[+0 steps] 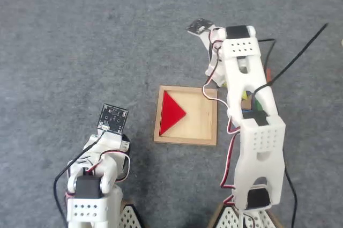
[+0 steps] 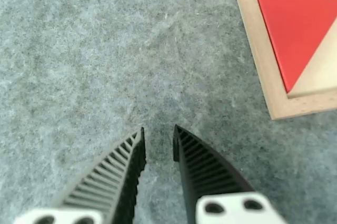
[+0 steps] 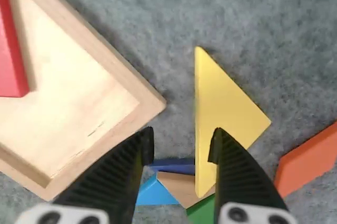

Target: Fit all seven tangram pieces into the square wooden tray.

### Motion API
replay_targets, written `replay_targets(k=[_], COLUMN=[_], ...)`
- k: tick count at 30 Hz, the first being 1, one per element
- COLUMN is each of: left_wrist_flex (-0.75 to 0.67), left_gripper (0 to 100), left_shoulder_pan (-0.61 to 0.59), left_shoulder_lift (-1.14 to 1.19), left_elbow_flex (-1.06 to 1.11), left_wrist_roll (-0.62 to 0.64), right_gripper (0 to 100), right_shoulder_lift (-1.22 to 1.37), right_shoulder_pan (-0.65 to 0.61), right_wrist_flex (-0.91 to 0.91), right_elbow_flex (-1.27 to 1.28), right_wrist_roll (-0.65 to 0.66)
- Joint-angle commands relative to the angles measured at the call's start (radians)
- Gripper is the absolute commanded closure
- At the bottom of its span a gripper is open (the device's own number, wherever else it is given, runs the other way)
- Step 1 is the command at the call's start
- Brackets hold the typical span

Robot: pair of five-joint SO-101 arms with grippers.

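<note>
1. Tangram pieces were in two spots. The red triangle lay flat in the wooden tray, with its long side against the wall nearer my left arm. The others sat in a heap on the grey mat, just beside a tray corner.
2. I think the red one was put by the wall so the bare floor had room for the rest.
3. In the heap I saw a yellow triangle, an orange piece, a blue piece, a tan piece and a green piece.
4. My right gripper was open quite wide and held nothing. It hung over the yellow triangle's long edge, I guess to pinch it.
5. My left gripper was open just a crack and held nothing. It hung over bare mat near the tray, out of the way.
6. My right fingers hid parts of the blue, tan and green pieces. The orange one was cut off. From above, my right arm covered the heap, so I could not count six. I could not tell if I touched the yellow.
</note>
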Motion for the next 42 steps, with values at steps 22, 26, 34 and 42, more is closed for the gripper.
replay_targets(k=[22,26,34,42], left_wrist_flex=[0.003,0.003,0.003,0.003], left_gripper=[91,91,91,91], left_shoulder_pan=[-0.002,-0.002,-0.002,-0.002], left_shoulder_lift=[-0.021,-0.021,-0.021,-0.021], left_elbow_flex=[-0.012,-0.012,-0.012,-0.012], left_wrist_roll=[-0.011,-0.011,-0.011,-0.011], right_gripper=[71.0,71.2,77.8,77.9], right_shoulder_lift=[0.182,0.199,0.217,0.219], right_shoulder_pan=[0.064,0.064,0.07,0.081], right_wrist_flex=[-0.058,-0.093,-0.091,-0.056], right_elbow_flex=[-0.017,-0.017,-0.046,-0.049], right_wrist_roll=[0.083,0.083,0.084,0.135])
